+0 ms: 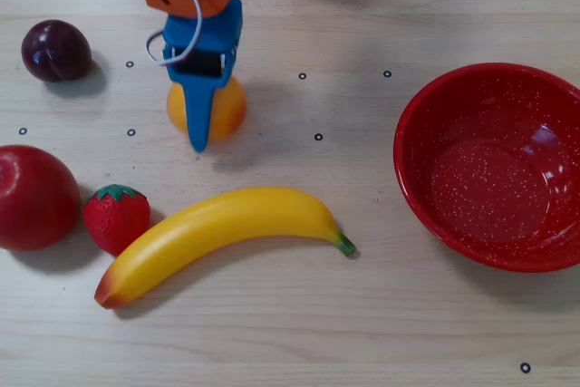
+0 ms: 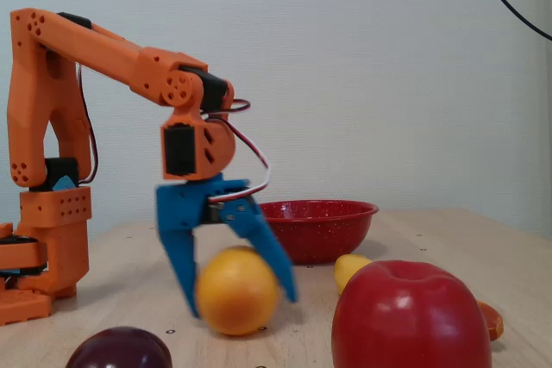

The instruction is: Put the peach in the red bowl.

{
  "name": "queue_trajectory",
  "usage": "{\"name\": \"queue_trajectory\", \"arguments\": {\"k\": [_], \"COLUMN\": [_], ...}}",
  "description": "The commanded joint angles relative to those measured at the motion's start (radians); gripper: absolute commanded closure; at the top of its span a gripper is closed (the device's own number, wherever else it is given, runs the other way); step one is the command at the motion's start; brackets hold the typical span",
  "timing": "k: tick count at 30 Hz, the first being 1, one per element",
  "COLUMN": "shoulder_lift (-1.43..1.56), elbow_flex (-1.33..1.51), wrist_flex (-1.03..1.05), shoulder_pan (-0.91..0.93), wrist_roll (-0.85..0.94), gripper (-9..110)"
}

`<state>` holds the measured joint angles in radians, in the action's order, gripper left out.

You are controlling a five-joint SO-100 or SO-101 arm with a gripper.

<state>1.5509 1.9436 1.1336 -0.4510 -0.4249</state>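
Right now the blue two-finger jaws of the orange arm straddle the small round yellow-orange plastic peach [image 2: 236, 290], spread apart with one finger on either side of it. In the fixed view the peach looks to be sitting on the pale wooden bench [image 1: 299, 314], toward its far edge in the overhead view. The large glossy red speckled bowl [image 1: 426, 188] stands well apart by the right edge, nothing in it.

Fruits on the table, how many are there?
5. Plum top left, peach under the blue tool, apple at left edge, strawberry beside it, banana in the middle. None looks hidden.
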Motion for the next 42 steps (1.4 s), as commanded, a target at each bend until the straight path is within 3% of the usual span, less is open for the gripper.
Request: {"name": "queue_trajectory", "arguments": {"k": [1,13,27,36,42], "shoulder_lift": [0.183,0.434,0.546,0.462,0.299], "elbow_flex": [-0.149,-0.489,-0.523,-0.471,-0.425], "wrist_flex": [0.077,0.302,0.123,0.054,-0.012], "shoulder_pan": [-0.025,0.077,0.597,0.89,0.989], "wrist_roll": [-0.015,0.109,0.422,0.442,0.416], "gripper": [101,101,101,101,101]}}
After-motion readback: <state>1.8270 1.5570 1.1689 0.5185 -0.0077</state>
